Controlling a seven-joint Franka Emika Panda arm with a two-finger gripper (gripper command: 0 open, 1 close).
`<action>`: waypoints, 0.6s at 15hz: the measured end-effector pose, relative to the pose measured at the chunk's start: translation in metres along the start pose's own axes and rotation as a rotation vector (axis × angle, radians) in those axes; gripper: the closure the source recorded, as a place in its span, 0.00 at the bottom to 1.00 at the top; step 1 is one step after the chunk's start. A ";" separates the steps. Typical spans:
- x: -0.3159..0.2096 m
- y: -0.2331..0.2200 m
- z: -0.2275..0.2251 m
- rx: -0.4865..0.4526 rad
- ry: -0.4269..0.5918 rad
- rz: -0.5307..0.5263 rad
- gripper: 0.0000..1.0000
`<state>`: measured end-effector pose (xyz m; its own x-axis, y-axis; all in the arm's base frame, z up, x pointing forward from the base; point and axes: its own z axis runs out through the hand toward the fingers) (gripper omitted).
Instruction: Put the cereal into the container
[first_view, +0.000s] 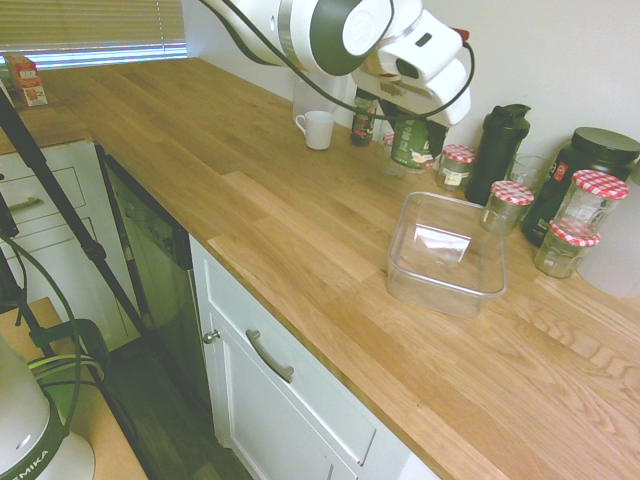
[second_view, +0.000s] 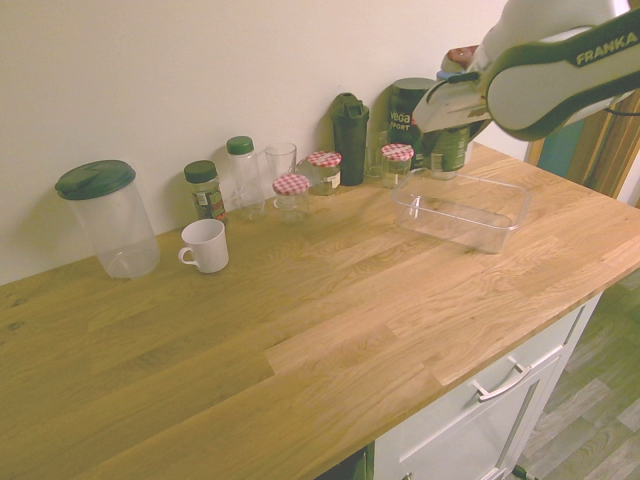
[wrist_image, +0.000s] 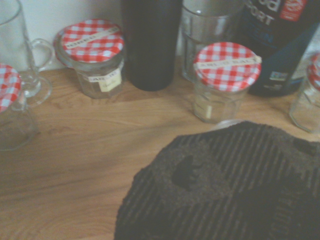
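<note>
The jaws of the gripper (first_view: 412, 128) were closed on the cereal (first_view: 410, 143), a dark green cup held clear of the worktop (first_view: 300, 230) near its back edge, just behind the container (first_view: 447, 255). The cup appeared rigid and light; its ribbed dark lid (wrist_image: 225, 185) filled the lower right of the wrist view. A grip across the cylindrical wall below the lid looked suitable, though the smooth label could slip. The container looked thin-walled and easily displaced. Legible print: "FRANKA" on the arm and "VEGA SPORT" on the black tub (second_view: 407, 110).
</note>
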<state>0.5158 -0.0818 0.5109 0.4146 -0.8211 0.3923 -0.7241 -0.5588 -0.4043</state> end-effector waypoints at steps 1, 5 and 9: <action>0.008 0.010 0.001 -0.025 -0.017 0.030 1.00; 0.038 0.043 0.027 -0.089 -0.077 0.121 1.00; 0.056 0.042 0.085 -0.114 -0.181 0.215 1.00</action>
<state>0.5559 -0.1610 0.4455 0.3290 -0.9324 0.1494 -0.8590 -0.3612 -0.3628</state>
